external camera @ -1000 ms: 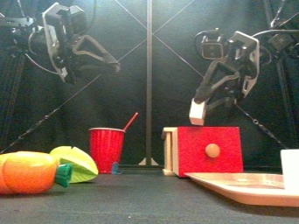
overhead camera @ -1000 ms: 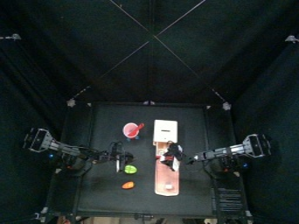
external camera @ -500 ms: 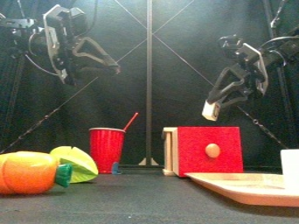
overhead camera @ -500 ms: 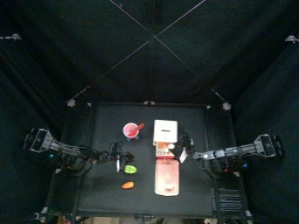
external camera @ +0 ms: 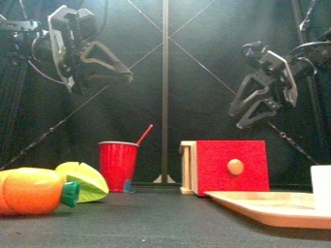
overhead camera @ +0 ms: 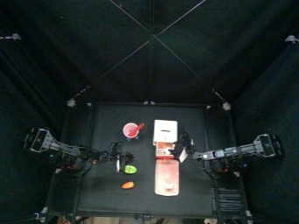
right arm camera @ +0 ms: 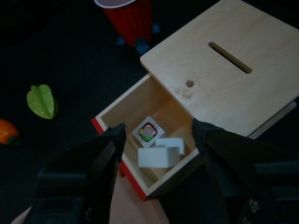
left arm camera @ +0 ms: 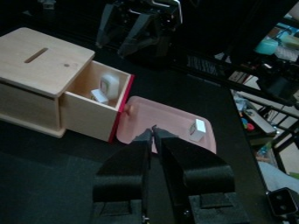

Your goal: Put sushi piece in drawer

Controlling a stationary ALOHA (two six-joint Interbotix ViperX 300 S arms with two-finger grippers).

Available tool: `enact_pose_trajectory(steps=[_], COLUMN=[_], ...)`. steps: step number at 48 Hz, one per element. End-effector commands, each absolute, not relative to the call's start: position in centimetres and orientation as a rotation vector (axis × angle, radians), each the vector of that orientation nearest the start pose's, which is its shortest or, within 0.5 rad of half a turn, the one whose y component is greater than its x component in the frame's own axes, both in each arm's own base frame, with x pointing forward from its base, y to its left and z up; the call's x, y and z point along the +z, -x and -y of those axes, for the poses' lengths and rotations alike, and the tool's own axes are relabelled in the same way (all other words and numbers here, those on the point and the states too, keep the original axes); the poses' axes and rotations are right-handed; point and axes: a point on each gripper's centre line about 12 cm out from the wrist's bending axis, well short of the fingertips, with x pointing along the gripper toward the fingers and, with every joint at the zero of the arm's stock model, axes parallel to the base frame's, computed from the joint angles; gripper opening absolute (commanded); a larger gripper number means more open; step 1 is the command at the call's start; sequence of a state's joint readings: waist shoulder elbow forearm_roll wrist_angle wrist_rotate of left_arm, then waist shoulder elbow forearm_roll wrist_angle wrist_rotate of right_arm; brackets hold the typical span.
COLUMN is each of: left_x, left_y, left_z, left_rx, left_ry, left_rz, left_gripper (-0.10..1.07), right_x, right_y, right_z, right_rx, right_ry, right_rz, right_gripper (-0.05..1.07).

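There are two grippers, one cream wooden box cabinet (right arm camera: 222, 70) with a slot in its top, one open wooden drawer with a red front (right arm camera: 122, 109), one long salmon-pink rectangular tray (left arm camera: 163, 118), one red plastic cup with a straw (right arm camera: 126, 13), one green leaf-shaped toy (right arm camera: 41, 101) and one orange rounded toy (external camera: 33, 191).

Three small blocks lie in the drawer: the sushi piece (right arm camera: 149, 132), white with a coloured top, and two plain white blocks beside it. A fourth small white piece (left arm camera: 201, 128) lies on the tray.

From the front, the drawer's red face hides what is inside it. From above, the blocks are too small to make out.

The right gripper (right arm camera: 156, 140) hangs above the drawer with its fingers spread wide and nothing between them. The sushi piece lies below the gap, nearer one finger and apart from both.

The left gripper (left arm camera: 153, 133) has its fingers drawn together to a thin slit, gripping nothing. The tray lies just beyond its tips, the drawer farther off to one side.
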State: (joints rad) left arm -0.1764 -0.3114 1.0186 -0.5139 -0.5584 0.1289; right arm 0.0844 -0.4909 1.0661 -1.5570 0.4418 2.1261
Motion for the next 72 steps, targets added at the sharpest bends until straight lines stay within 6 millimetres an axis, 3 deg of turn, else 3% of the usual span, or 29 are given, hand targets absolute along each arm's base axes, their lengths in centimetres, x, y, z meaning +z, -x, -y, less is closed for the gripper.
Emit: enact_pose_trajectory(steps=[1,72], left_x=[22.11,22.12], left_y=[-30.98,-30.98], left_z=[2.31,2.32], left_rx=[0.118,0.117], left_ry=[0.274,0.27], left_rz=[-0.157,-0.157], left_gripper=[0.56,0.56], right_x=[20.42,19.43], right_y=[-25.8,-25.56], right_z=[2.82,2.77], right_rx=[-0.49,-0.508], right_ry=[-0.4,-0.435], right_rz=[-0.428,-0.465], right_gripper=[0.96,0.97])
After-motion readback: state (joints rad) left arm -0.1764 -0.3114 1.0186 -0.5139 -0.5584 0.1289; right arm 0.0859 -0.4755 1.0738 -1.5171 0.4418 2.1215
